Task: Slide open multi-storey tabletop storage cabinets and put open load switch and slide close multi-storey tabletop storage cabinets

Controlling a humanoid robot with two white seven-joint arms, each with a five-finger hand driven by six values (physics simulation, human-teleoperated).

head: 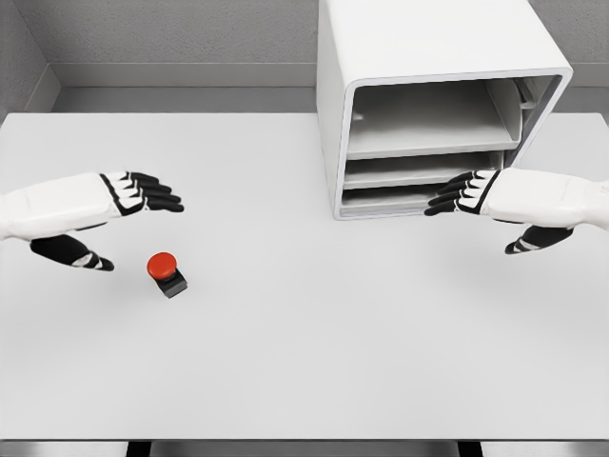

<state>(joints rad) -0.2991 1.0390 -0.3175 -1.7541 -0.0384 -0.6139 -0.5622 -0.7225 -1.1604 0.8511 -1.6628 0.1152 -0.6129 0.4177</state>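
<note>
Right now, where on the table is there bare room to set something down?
The table is bare across its whole near half and in the middle between the red button and the cabinet. It is crowded only at the cabinet's front, where the right hand hovers, and around the button below the left hand.

A white table [304,371] fills most of the frame; a grey wall [171,33] runs along the top.

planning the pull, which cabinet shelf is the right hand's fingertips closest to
The bottom shelf: the right hand has its fingertips level with its front edge, while the middle shelf and top shelf sit higher.
</note>
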